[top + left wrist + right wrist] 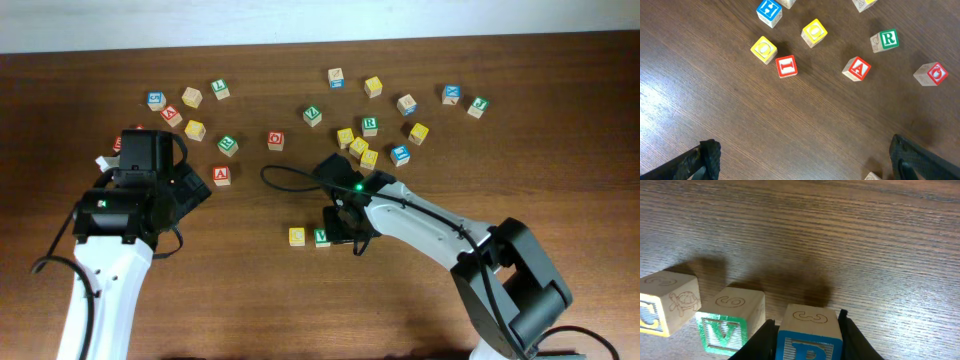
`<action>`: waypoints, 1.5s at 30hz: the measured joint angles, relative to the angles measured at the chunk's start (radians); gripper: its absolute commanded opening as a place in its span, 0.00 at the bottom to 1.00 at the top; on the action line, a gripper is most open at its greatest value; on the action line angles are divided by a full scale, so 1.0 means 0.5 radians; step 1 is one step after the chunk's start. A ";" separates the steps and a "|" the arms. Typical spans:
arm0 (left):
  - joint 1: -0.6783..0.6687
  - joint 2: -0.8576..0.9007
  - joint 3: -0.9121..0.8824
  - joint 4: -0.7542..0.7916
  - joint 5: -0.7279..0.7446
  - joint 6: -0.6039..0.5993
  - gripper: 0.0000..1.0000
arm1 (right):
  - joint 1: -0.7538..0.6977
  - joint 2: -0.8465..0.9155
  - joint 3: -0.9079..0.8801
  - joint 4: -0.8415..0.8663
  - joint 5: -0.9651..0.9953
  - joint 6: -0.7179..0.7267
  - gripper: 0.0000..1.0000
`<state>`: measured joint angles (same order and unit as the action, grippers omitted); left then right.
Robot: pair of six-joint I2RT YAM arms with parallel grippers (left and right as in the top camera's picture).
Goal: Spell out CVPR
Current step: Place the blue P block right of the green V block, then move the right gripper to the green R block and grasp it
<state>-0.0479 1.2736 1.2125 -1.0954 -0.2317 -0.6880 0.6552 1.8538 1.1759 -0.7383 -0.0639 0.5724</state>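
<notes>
The yellow C cube (297, 236) and the green V cube (322, 237) stand side by side on the table; both also show in the right wrist view, C (667, 302) and V (730, 317). My right gripper (346, 224) (809, 341) is shut on the blue P cube (810, 322), held just right of the V; the arm hides it from overhead. A green R cube (228, 145) (885, 40) lies near my left gripper (188, 190) (805, 160), which is open and empty over bare wood.
Loose cubes lie left of centre: red A (856, 68), red I (786, 66), a red cube (931, 73), two yellow cubes, blue H (769, 10). A cluster of yellow, green and blue cubes (370, 126) sits at the back right.
</notes>
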 measured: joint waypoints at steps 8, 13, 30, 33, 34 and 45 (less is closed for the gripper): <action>0.000 0.000 0.000 0.000 0.000 0.000 0.99 | 0.000 0.074 -0.002 0.062 0.012 -0.001 0.31; 0.000 0.000 0.000 -0.001 0.000 0.000 0.99 | 0.000 0.074 -0.002 0.058 0.016 -0.014 0.40; 0.000 0.000 0.000 0.001 0.001 0.000 0.99 | -0.031 0.056 1.080 -1.054 0.076 -0.076 0.74; 0.000 0.000 0.000 0.000 0.000 0.000 0.99 | -0.217 -0.034 1.382 -1.248 0.076 -0.146 0.87; 0.000 0.000 0.000 -0.001 0.000 0.000 0.99 | -0.330 -0.072 1.436 -1.273 0.082 -0.190 0.91; 0.000 0.000 0.000 0.001 0.000 0.000 0.99 | -1.001 -0.067 1.448 -1.109 0.098 -0.256 0.98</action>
<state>-0.0479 1.2736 1.2125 -1.0950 -0.2317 -0.6880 0.1547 1.8202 1.8999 -1.2930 -0.0151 0.4446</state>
